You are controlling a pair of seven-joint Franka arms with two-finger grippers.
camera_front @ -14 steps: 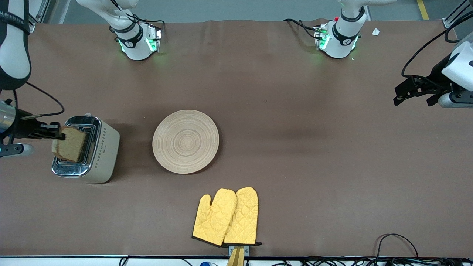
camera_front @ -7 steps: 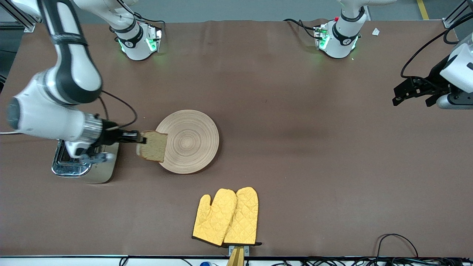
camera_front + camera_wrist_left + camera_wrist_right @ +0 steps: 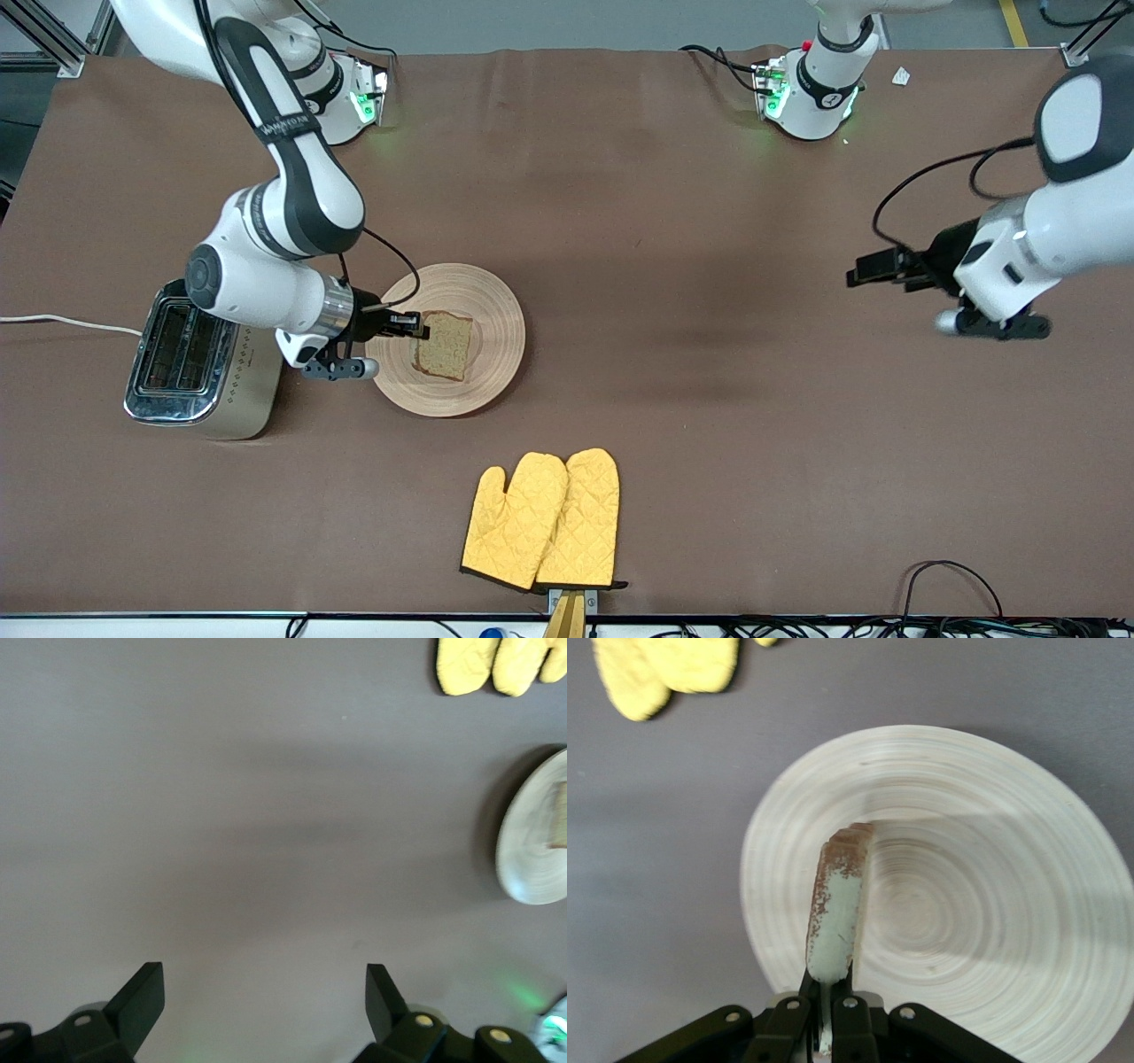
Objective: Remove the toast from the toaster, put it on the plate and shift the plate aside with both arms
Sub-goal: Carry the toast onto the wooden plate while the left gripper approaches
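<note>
The round beige wooden plate (image 3: pixel 496 306) lies on the brown table beside the toaster. My right gripper (image 3: pixel 418 328) is shut on one edge of the toast (image 3: pixel 445 346), a light brown slice with a darker crust, and holds it low over the plate's middle. I cannot tell whether the toast touches the plate. In the right wrist view the toast (image 3: pixel 837 904) shows edge-on between my right gripper's (image 3: pixel 830 997) fingers, with the plate (image 3: pixel 992 904) under it. My left gripper (image 3: pixel 864 270) is open and empty over bare table toward the left arm's end, with bare table between its jaws in the left wrist view (image 3: pixel 261 997).
A silver and cream toaster (image 3: pixel 204 359) stands toward the right arm's end, its slots empty. A pair of yellow oven mitts (image 3: pixel 542 518) lies nearer the front camera than the plate. The left wrist view shows the plate (image 3: pixel 532 850) and the mitts (image 3: pixel 496 665) far off.
My right arm carried the toast from above the toaster across to over the plate's middle. My left arm moved inward from the table's end toward the middle.
</note>
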